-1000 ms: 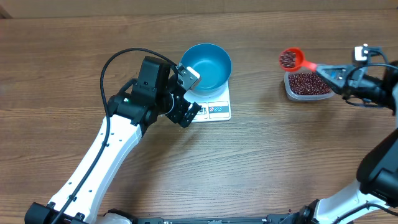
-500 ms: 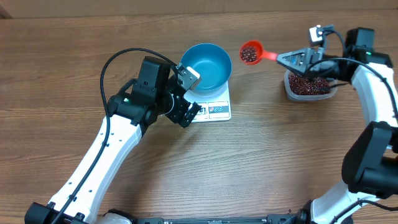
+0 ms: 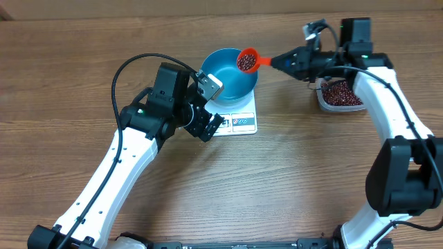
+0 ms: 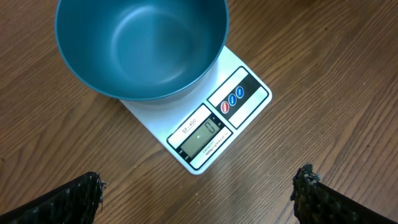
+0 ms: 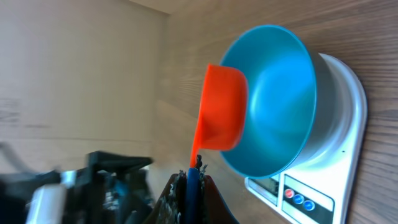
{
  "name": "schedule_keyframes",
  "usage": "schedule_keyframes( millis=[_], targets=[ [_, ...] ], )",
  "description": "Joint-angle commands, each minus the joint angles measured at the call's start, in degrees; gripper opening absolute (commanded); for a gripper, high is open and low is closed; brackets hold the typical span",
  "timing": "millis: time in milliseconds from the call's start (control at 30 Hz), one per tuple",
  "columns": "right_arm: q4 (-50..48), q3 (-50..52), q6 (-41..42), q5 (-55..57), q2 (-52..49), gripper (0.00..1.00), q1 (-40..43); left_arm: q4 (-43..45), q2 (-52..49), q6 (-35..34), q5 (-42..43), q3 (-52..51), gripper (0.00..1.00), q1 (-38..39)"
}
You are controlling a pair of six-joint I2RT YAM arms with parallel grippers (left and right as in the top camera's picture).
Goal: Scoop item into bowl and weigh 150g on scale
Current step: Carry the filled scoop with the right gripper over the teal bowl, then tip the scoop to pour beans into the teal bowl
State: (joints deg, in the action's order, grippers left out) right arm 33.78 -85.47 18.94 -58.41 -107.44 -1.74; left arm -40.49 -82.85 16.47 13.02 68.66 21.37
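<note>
Overhead view: a wooden desk. Just above the centre of the frame a blue bowl sits on a white scale. At the upper right, the right claw is pressed together on the handle of an orange scoop. The scoop's cup is heaped with beans and hangs level over the bowl's right rim. Further right, a clear tub holds the rest of the beans. The left claw hovers at the scale's left edge, spread wide and holding nothing.

Left wrist view: the bowl fills the top of the frame and its inside looks bare, with no beans in it. The scale's display, at lower centre, shows what looks like a zero. The two dark fingertips of the left claw show in the bottom corners, far apart, with only bare desk between them.

Right wrist view: the frame is turned sideways. The scoop shows its orange outside at the centre, in front of the bowl's open mouth. Its beans are hidden from this angle. The right claw, at the bottom edge, pinches the thin handle.

The step in hand appears to be the first delivery of beans, with the loaded scoop arriving above the bowl. The next move probably calls for rolling the right wrist so the cup tips and the beans drop inside the rim. More scoops will likely be needed, with the display checked as the weight climbs.
</note>
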Motion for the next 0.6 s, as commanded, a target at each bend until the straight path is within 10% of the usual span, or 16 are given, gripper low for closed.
schedule_keyframes(
  millis=[0,567],
  targets=[
    [-1.1,-0.5,0.1,11.1,0.0,0.04,-3.7,0.2,0.1,0.2,-0.3,1.2,0.99,-0.1],
    [18.5,-15.2,-15.0,53.1,0.1,0.04,-19.4,0.2,0.1,0.2,-0.3,1.2,1.00,-0.1]
  ],
)
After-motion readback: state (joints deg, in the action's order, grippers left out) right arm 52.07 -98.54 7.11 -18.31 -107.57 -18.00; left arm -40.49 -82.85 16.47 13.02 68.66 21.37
